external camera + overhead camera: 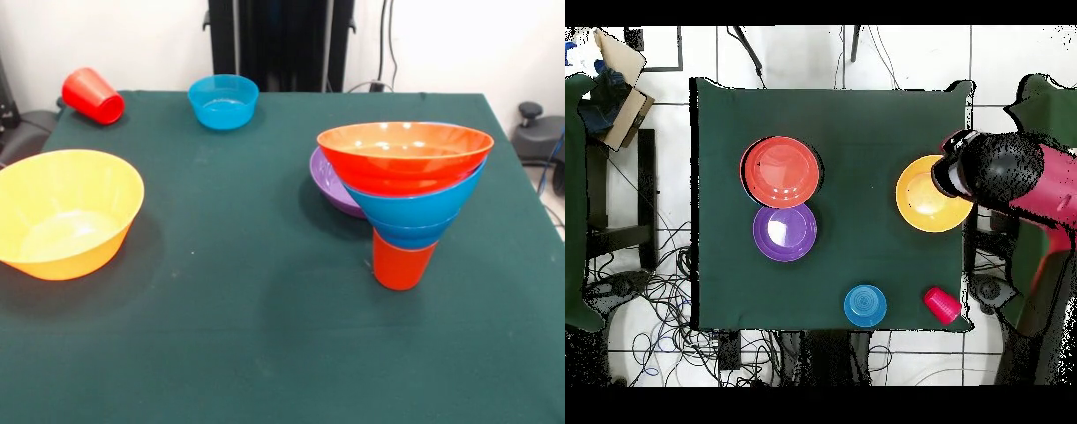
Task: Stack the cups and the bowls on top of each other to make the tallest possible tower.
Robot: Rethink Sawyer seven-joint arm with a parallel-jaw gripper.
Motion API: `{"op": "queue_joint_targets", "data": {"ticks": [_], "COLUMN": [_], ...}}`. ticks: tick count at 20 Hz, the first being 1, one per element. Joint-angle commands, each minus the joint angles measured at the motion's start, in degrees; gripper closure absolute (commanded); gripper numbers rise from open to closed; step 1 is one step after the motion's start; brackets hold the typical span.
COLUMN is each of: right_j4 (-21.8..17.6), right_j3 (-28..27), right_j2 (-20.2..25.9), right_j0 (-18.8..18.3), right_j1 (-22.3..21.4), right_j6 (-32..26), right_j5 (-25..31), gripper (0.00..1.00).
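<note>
A tower stands right of centre: an upright orange cup (402, 262) at the bottom, a blue bowl (415, 210) on it, and the large orange-red bowl (404, 155) on top; the tower also shows in the overhead view (780, 172). The wide purple bowl (328, 184) (785, 232) sits on the table just behind it. The large yellow-orange bowl (66, 212) (921, 200) stands alone at the left. A small blue bowl (223, 101) (865, 306) is at the far edge. A red cup (93, 95) (942, 305) lies on its side at the far left corner. The gripper (951, 176) shows only from above, over the yellow-orange bowl's rim.
The red and black arm (1020, 180) reaches in from the table's side in the overhead view. The green cloth table (247, 336) ends close to the red cup and the yellow-orange bowl. Cables and a cardboard box (620, 85) lie on the floor around it.
</note>
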Motion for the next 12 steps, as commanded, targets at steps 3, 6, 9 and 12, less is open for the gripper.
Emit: {"op": "queue_joint_targets", "data": {"ticks": [3,6,9,12], "right_j4": [-5.25,-5.59,-5.72,-6.13], "right_j3": [-0.55,-1.20,-2.14,-2.94], "right_j2": [7.60,8.74,10.05,10.95], "right_j0": [-1.89,-2.93,-3.89,-4.71], "right_j1": [7.64,9.00,11.05,12.99], "right_j6": [-12.67,-13.37,-13.64,-13.61], "right_j5": [-4.24,-4.56,-5.37,-6.45], "gripper": [0.00,0.00,0.00,0.00]}}
